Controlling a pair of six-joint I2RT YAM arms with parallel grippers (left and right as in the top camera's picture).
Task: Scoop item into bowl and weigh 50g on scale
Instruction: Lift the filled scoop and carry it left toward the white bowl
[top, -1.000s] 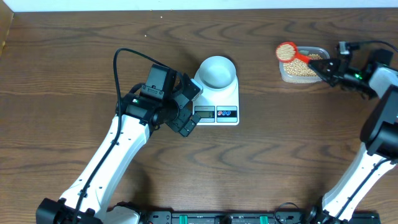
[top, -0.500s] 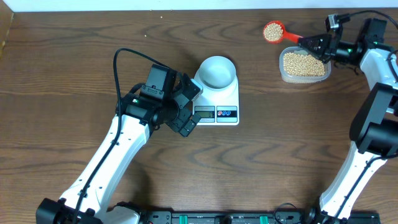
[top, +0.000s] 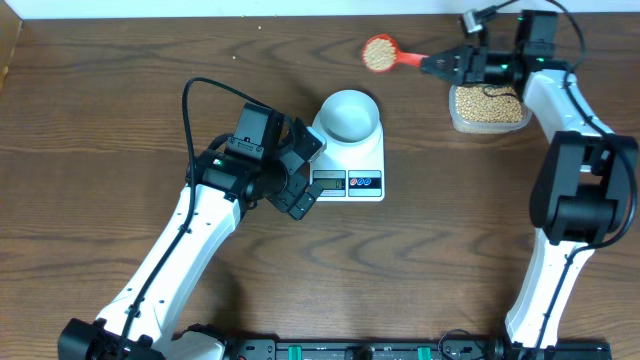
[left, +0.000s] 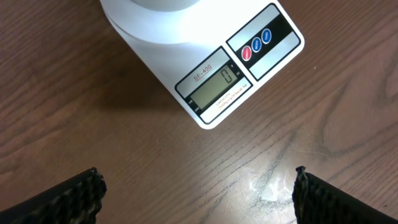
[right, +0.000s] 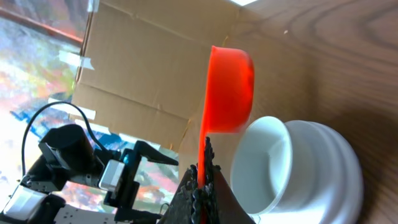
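Overhead: the right hand (top: 440, 64) is clamped on a red scoop (top: 408, 58), with heaped tan beans (top: 378, 53) carried ahead of it. The pale bowl (top: 348, 113) on the white scale (top: 365, 160) lies beyond, across bare surface (top: 120, 90).

Left wrist: the left hand (left: 196, 180) gapes wide, holding nothing. The scale (left: 205, 56) just ahead of it reads 0.

Right wrist: the right hand (right: 199, 193) pinches the scoop (right: 229, 87) by its handle, with the bowl (right: 280, 168) beside it.

A dark brown wood-grain table (top: 450, 250) fills the overhead view, with a pale strip (top: 300, 7) along its far edge. A clear rounded-rectangular plastic tub (top: 452, 112) stands at the far right. Left of it shows a red scoop (top: 398, 55), its handle pointing toward the tub. In the right wrist view, taped brown cardboard (right: 143, 74) stands behind the scoop
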